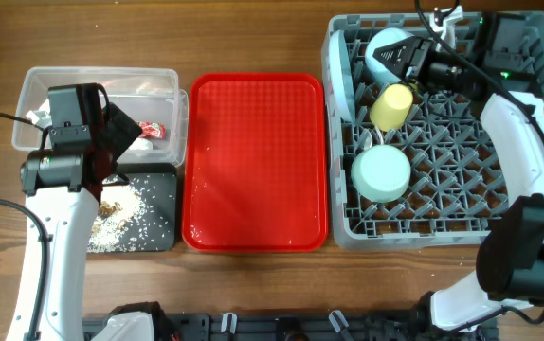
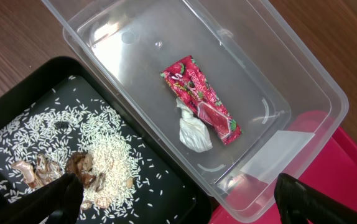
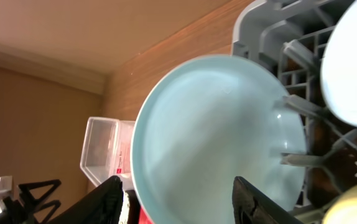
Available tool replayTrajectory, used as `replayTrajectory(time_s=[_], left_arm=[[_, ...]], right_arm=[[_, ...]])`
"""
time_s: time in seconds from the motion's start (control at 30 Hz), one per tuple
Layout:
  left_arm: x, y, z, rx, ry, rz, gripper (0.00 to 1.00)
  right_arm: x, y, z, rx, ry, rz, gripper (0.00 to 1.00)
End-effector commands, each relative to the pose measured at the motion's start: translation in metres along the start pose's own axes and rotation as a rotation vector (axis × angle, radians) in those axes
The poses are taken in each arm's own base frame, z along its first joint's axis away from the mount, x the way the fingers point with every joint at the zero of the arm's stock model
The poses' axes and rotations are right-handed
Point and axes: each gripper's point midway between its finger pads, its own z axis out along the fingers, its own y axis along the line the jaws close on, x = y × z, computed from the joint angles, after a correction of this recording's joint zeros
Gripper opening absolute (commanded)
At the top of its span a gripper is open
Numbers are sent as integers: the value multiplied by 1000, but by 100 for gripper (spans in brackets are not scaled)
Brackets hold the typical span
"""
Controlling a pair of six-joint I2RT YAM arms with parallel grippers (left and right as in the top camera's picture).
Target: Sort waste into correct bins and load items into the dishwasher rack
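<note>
Wooden worktop, viewed from above. Near left corner: the black tray (image 1: 161,182) carries the rice scraps (image 1: 120,223), probably to keep food apart from dry waste. Behind it, the clear tub (image 1: 101,80) holds the red wrapper (image 2: 200,99), its long axis roughly parallel to the tub's long walls, and the white tissue (image 2: 194,132) touching its side. The left tool (image 2: 181,202) hangs over both bins, jaws fully apart and empty. Centre: red serving tray (image 1: 253,161). Right edge: dishwasher rack (image 1: 424,237), with the mint bowl (image 1: 381,173) nearest, the yellow cup (image 1: 391,106) behind it, and the blue plate (image 3: 216,143) in the rack's far left corner, propped on edge between pegs. The right tool (image 3: 185,202) straddles the plate, jaws parted, gripping nothing.
</note>
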Motion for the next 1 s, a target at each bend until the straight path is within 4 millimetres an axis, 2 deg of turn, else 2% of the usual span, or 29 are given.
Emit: replayTrajectory(time_s=[0.0,0.1,0.17,0.27,0.33,0.4,0.43,0.57,0.63,0.73,0.83,0.97], left_arm=[[-7,-1,-5,7,-22,6,100],[-7,-1,-5,7,-22,6,100],[-7,-1,-5,7,-22,6,100],[-7,-1,-5,7,-22,6,100],[-7,-1,-5,7,-22,6,100],[-7,-1,-5,7,-22,6,100],[-7,-1,-5,7,-22,6,100],[-7,-1,-5,7,-22,6,100],[-7,-1,-5,7,-22,6,100],[-7,-1,-5,7,-22,6,100],[-7,-1,-5,7,-22,6,100],[-7,-1,-5,7,-22,6,100]], right_arm=[[1,-15,-6,29,-1,-14,58],[1,-5,-12,25,-8,-46,58],[-3,11,-20,14,-31,-112,58],[-5,46,-28,6,-63,-241,56],[-2,73,-29,32,-88,-351,46],[5,93,-24,71,-103,-428,16],[10,104,-19,98,-109,-472,7],[34,129,11,211,-115,-586,5],[46,133,30,275,-106,-636,4],[58,127,56,392,-109,-681,4],[62,109,78,505,-115,-703,5],[67,79,109,571,-82,-704,5]])
